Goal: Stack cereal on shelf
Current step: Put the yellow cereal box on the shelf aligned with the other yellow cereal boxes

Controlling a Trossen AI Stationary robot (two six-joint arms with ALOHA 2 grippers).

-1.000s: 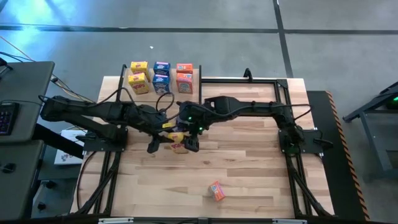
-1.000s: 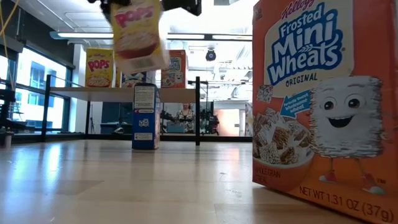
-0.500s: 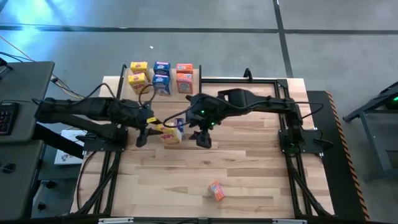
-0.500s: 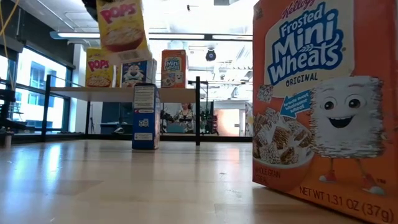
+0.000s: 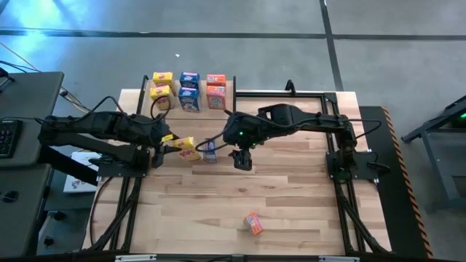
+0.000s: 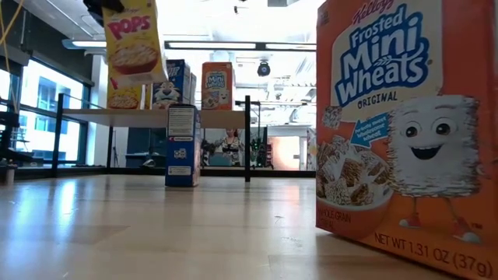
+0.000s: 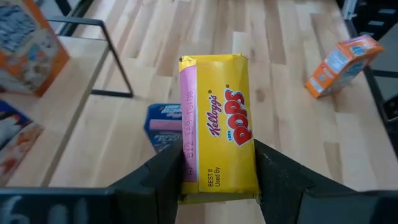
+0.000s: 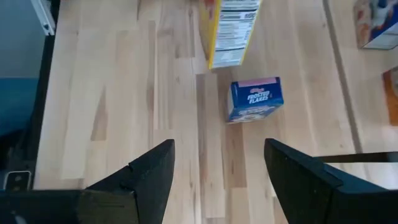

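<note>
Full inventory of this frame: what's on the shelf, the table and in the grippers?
Shelf: one, light wood on black posts, far left corner of the table.
Yellow cereal boxes on shelf: two, left end.
Blue cereal boxes on shelf: two, middle.
Orange cereal boxes on shelf: two, right end.
Blue box on table: one, upright, just in front of the shelf.
Orange box on table: one, near edge, alone.
Held yellow box: one, in the air near the blue box on the table.
Table: one, light wood.
Left gripper: shut on the held yellow box.
Right gripper: open, empty, above the table centre.
</note>
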